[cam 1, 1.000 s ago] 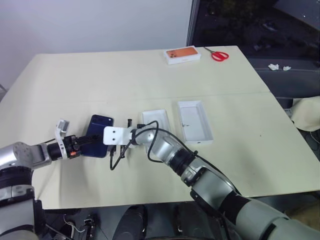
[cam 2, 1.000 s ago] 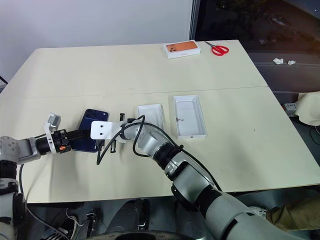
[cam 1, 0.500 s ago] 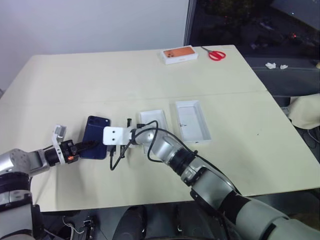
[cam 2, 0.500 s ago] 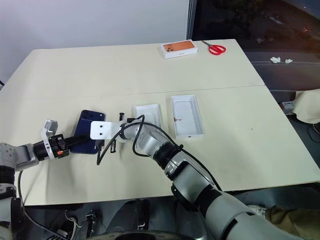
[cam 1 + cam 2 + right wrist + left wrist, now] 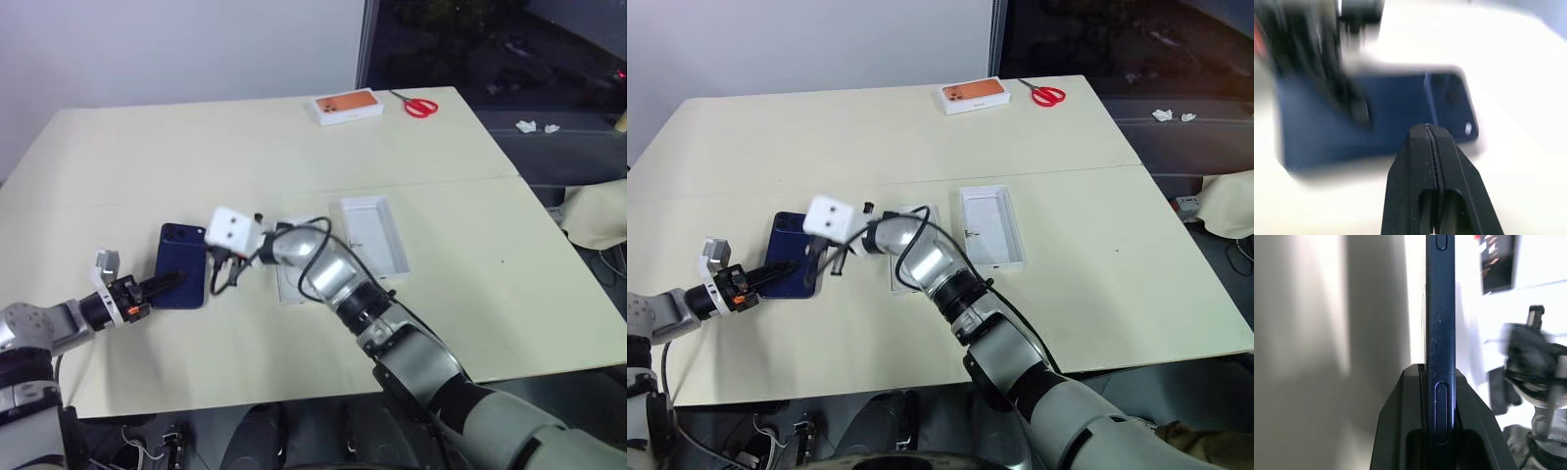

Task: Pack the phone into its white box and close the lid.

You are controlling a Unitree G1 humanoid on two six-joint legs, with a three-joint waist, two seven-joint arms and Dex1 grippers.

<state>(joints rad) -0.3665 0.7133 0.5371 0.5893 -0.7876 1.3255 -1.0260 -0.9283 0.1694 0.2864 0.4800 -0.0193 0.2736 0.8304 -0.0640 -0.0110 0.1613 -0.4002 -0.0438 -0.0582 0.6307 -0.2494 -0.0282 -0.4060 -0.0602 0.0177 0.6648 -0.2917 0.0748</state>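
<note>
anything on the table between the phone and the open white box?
Yes. In the right eye view the right gripper hangs there, fingers shut, and past it a second white tray lies flat between the phone and the white box.

Even, soft light covers the table (image 5: 294, 147) in both eye views, with a dark band across the upper right. Shadows are faint. The right wrist view is heavily motion-blurred toward its upper left; the left wrist view is overexposed white at right.
</note>
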